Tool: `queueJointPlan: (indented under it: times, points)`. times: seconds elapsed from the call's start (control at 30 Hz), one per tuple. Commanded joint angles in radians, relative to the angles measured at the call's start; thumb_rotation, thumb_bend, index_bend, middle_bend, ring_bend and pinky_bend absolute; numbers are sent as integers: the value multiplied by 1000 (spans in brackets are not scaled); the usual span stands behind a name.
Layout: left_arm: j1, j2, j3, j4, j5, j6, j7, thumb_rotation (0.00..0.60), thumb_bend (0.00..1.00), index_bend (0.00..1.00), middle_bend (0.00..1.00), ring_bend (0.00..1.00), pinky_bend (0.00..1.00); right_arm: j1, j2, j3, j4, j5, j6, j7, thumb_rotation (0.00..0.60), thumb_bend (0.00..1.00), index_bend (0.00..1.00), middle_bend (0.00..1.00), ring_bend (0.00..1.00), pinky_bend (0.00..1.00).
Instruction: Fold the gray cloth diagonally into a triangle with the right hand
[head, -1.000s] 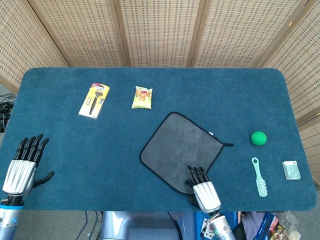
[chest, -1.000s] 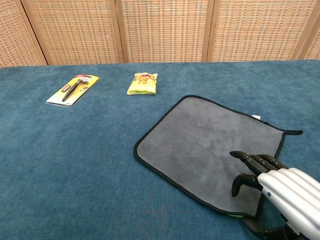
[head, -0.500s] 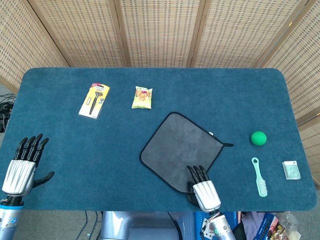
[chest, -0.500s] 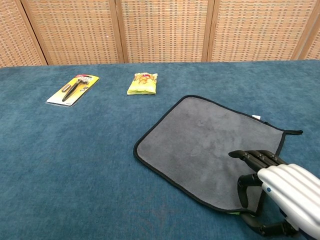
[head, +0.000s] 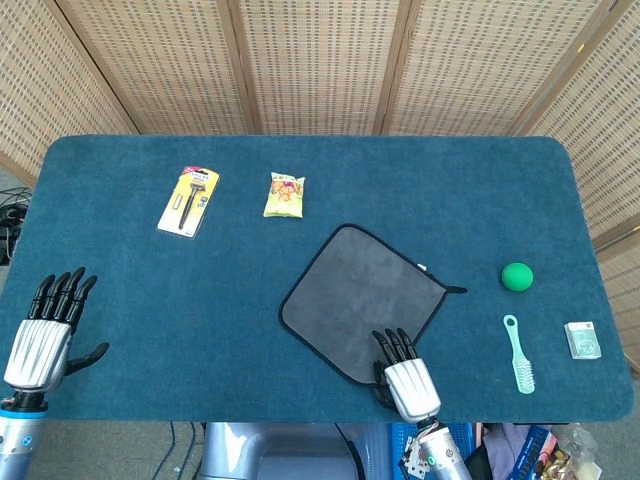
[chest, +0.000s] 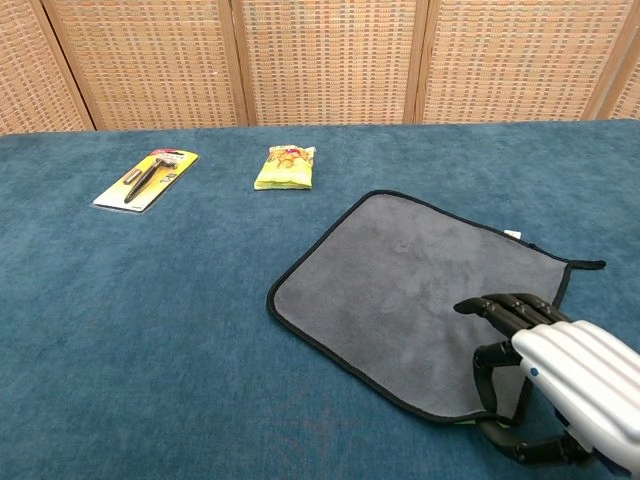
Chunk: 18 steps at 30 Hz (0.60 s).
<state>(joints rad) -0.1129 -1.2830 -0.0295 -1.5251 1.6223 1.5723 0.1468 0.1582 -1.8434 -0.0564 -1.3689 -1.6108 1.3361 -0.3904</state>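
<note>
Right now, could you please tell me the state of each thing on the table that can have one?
gray cloth: spread flat, unfolded, near corner under the right hand.
right hand: fingers over the cloth's near corner, thumb curled at its edge; grip not clear.
left hand: holds nothing, fingers extended, at the table's near left edge.
razor pack: lying flat, sealed.
snack packet: lying flat, closed.
green ball: resting alone.
comb: lying flat.
small box: lying flat.

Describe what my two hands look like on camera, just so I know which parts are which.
Both match: the left hand and right hand have ribbed silver-white backs and glossy black segmented fingers and thumbs. In the head view, blue-grey wrist housings show below each hand. No loose cables or sleeves show on the hands.
</note>
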Motion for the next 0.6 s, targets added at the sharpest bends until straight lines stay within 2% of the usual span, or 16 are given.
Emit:
queueJointPlan:
  times: [0.03,0.6]
  points:
    - [0,0,0,0,0,0,0,600,163,0,0,0,0,1,-1,0,1,1,0,1,600,448,610,125,0,0]
    - [-2,-1,0,1,-1,-3,1,600,163,0,0,0,0,15,3,10,1,5,-4,4,600,499,620,134,0,0]
